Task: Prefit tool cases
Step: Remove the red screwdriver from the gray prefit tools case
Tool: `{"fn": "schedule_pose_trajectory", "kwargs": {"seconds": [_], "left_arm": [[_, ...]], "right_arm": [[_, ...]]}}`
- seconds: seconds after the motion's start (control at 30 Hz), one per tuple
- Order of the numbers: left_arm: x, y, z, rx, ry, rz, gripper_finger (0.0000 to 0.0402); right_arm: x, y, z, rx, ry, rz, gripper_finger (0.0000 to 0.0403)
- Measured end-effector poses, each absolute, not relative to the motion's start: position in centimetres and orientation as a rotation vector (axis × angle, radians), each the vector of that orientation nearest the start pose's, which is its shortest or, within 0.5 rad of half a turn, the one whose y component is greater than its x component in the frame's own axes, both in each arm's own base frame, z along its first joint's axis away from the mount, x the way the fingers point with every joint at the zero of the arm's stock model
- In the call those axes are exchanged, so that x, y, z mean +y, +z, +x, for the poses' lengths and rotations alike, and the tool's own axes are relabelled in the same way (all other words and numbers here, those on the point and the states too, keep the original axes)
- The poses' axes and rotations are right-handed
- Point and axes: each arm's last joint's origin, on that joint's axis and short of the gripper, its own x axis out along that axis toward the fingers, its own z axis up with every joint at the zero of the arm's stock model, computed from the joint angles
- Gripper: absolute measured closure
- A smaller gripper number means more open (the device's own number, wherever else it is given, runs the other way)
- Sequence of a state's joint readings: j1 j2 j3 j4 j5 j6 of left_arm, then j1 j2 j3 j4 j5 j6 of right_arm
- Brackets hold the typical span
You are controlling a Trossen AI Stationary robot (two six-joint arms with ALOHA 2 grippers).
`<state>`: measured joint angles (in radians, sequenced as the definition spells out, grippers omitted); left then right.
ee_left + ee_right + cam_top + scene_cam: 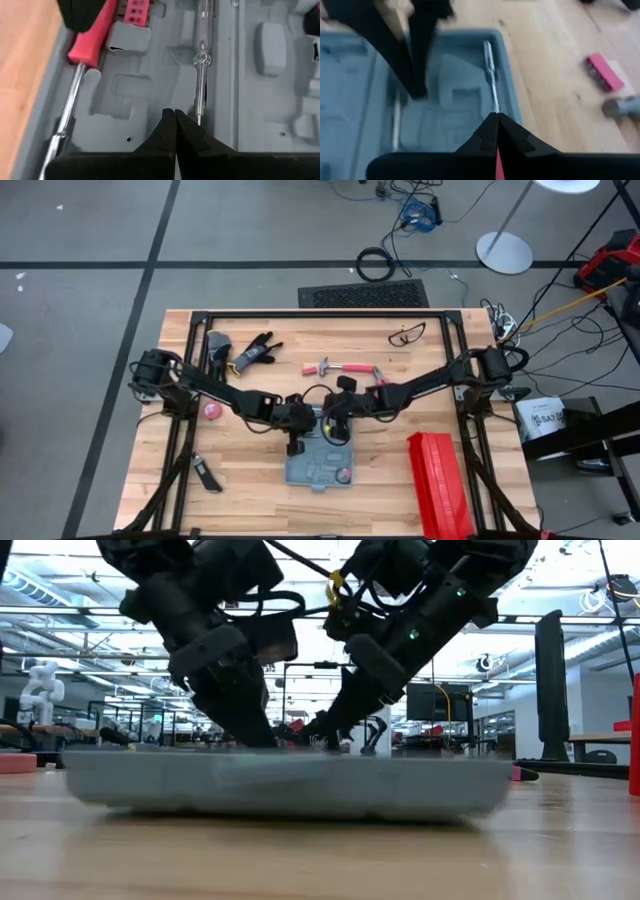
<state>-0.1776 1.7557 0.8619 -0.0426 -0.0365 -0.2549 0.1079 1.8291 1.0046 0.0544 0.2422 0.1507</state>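
Left pincer (174,116) closed, empty; right pincer (497,120) closed over tool case (312,470)

blue-grey tool case (318,467), open, flat, table's front middle

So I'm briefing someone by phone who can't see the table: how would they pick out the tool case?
On the wooden table, look near the front edge at the middle, where the tips of both arms meet. The tool case lies flat there, open, blue-grey with moulded grey slots; the box to its right is long, red and ribbed.
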Motion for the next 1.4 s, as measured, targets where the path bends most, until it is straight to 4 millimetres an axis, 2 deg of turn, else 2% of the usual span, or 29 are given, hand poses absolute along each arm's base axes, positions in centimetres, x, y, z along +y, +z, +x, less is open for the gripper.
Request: {"fn": "schedule_pose_trajectory", "kwargs": {"seconds": [0.2,0.4,0.63,0.77,1.2,1.4], "left_arm": [[-5.7,12.0,32.7,0.935,0.0,-0.155,0.0401],[-5.7,11.9,32.7,0.936,0.014,-0.156,0.0401],[-5.8,11.9,32.7,0.927,0.021,-0.154,0.0401],[-6.1,11.9,32.6,0.927,0.013,-0.149,0.0401],[-6.2,11.9,32.7,0.923,0.009,-0.146,0.0401],[-6.4,11.9,32.6,0.924,-0.003,-0.146,0.0401]], "right_arm": [[3.3,14.8,36.6,0.759,-0.178,0.008,0.0403],[4.0,14.5,36.3,0.8,-0.159,0.005,0.0403],[4.2,12.4,36.6,0.838,-0.176,0.007,0.0403],[4.1,11.9,36.7,0.837,-0.238,-0.005,0.0403],[5.7,14.1,37.2,0.799,-0.476,-0.299,0.0403],[4.7,15.1,36.4,0.84,-0.609,-0.337,0.0403]]}}
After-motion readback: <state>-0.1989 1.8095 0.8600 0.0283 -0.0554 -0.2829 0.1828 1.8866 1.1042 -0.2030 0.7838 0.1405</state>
